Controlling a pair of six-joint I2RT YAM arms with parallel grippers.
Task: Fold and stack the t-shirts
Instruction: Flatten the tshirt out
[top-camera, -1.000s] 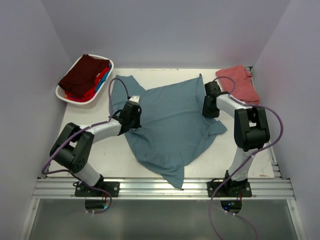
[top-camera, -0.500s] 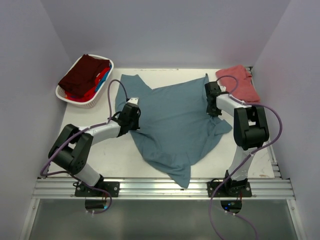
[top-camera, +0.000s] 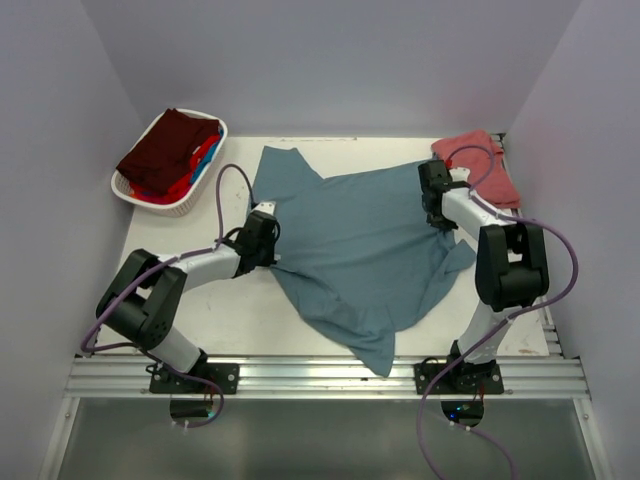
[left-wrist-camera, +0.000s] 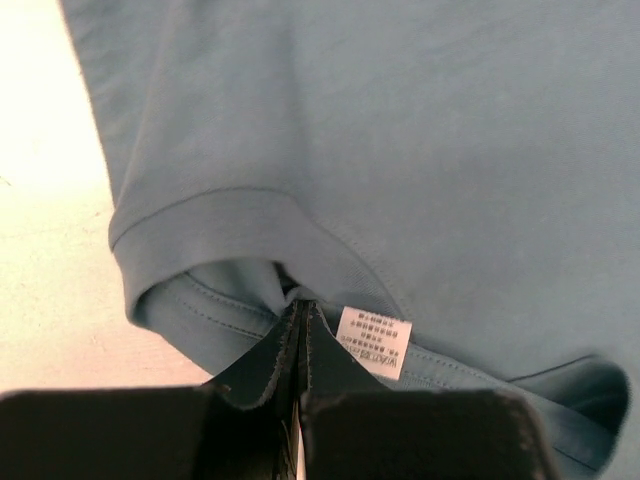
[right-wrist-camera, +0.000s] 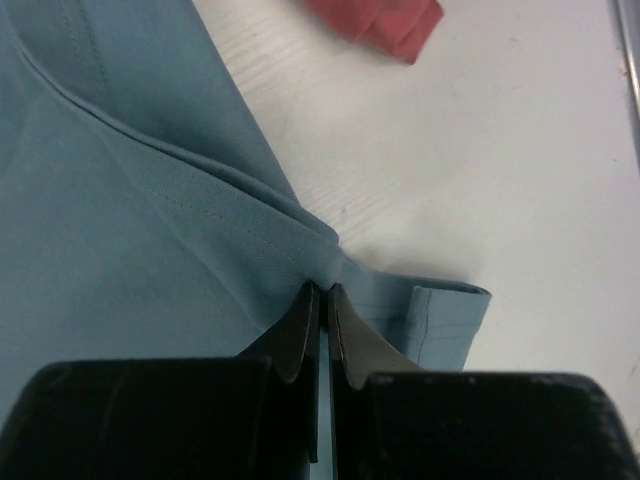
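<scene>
The large slate teal-blue t-shirt (top-camera: 360, 245) lies spread on the white table (top-camera: 200, 310). My left gripper (top-camera: 262, 235) is shut on its collar edge, beside a white label (left-wrist-camera: 374, 341), as the left wrist view (left-wrist-camera: 300, 305) shows. My right gripper (top-camera: 436, 190) is shut on a fold of the same shirt near its hem, as the right wrist view (right-wrist-camera: 322, 290) shows. A salmon-red t-shirt (top-camera: 480, 165) lies folded at the back right; it also shows in the right wrist view (right-wrist-camera: 375, 20). Dark maroon (top-camera: 168, 150), bright blue (top-camera: 207, 158) and red shirts lie in the basket.
The white oval basket (top-camera: 165, 203) stands at the back left corner. Purple walls close in the table on three sides. A metal rail (top-camera: 320, 375) runs along the near edge by the arm bases.
My right gripper has pulled the teal-blue shirt to the right and toward the back. Its lower corner has slid right along the near edge.
</scene>
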